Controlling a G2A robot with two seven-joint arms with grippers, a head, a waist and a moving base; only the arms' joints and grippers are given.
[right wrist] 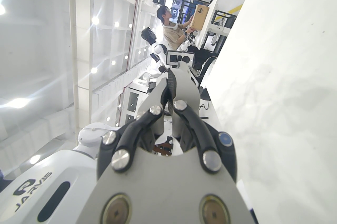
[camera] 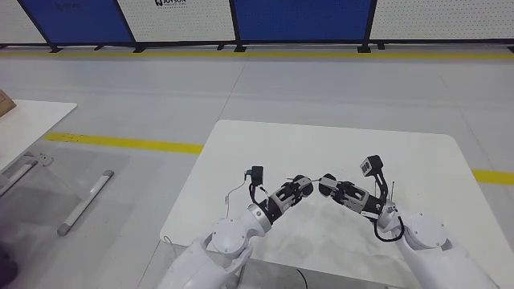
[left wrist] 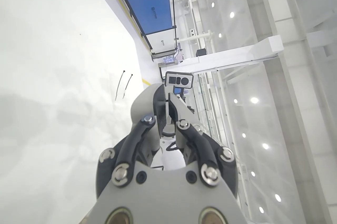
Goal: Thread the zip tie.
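Item 1. Table [camera: 418, 152]: white top with rounded corners. Both of my arms are over its near half.

Item 2. Left gripper [camera: 308, 185]: raised above the table's middle and pointing at the other gripper. In my left wrist view [left wrist: 168, 98] its fingers are drawn together to a narrow line. I cannot tell whether anything is pinched between them.

Item 3. Right gripper [camera: 328, 186]: tip to tip with the left one, nearly touching it. In my right wrist view [right wrist: 169, 77] its fingers are likewise pressed close. I cannot make out what it holds, if anything.

Item 4. First zip tie [left wrist: 119, 85]: thin and dark, lying flat on the table beside my right arm, apart from both grippers.

Item 5. Second zip tie [left wrist: 128, 85]: just beside the first and roughly parallel to it, slightly shorter in view.
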